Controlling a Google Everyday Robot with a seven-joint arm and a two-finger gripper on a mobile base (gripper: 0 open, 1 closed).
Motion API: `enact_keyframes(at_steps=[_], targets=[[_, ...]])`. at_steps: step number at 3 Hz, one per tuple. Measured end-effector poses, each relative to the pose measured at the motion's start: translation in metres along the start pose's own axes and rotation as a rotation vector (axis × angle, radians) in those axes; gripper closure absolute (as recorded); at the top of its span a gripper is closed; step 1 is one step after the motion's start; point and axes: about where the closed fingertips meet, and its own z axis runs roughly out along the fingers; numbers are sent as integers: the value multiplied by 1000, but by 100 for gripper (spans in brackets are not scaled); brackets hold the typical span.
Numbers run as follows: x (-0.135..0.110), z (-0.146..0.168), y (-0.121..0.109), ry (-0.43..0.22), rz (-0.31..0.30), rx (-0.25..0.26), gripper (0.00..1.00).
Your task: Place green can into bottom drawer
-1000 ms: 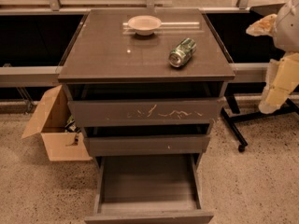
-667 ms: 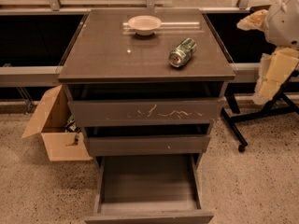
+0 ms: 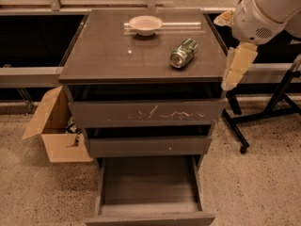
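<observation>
1. The green can [image 3: 183, 53] is lying on its side on the cabinet's top surface [image 3: 108, 55], over toward the 3 o'clock edge, with its shiny silver end pointing at about 7 o'clock.
2. A white bowl [image 3: 145, 24] is sitting at 11 o'clock from the can, well apart from it, near the back of the surface.
3. The gripper [image 3: 223, 52] is hanging just off the right edge of the surface, at 3 o'clock from the can, near it but not touching.
4. Its cream fingers [image 3: 238, 65] are standing spread and released, gripping nothing; one is pointing down past the surface's corner.
5. The bottom drawer [image 3: 149, 182] is standing pulled out at 6 o'clock, showing its flat grey floor with nothing lying in it.
6. Above it, the middle drawer [image 3: 146, 146] and the scratched top drawer [image 3: 141, 113] are sitting slightly ajar.
7. A cardboard box [image 3: 56, 135] is resting open on the speckled floor [image 3: 254, 187] at 9 o'clock from the drawers.
8. A black wheeled stand [image 3: 277, 102] is standing at 3 o'clock, under the arm.
</observation>
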Motion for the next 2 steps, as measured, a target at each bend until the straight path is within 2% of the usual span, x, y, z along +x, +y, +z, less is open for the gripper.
enact_keyframes(at_steps=[1,2], targets=[[0,0,0,0,0,0,0],[-2,6,-11,-23,-23,39,0]])
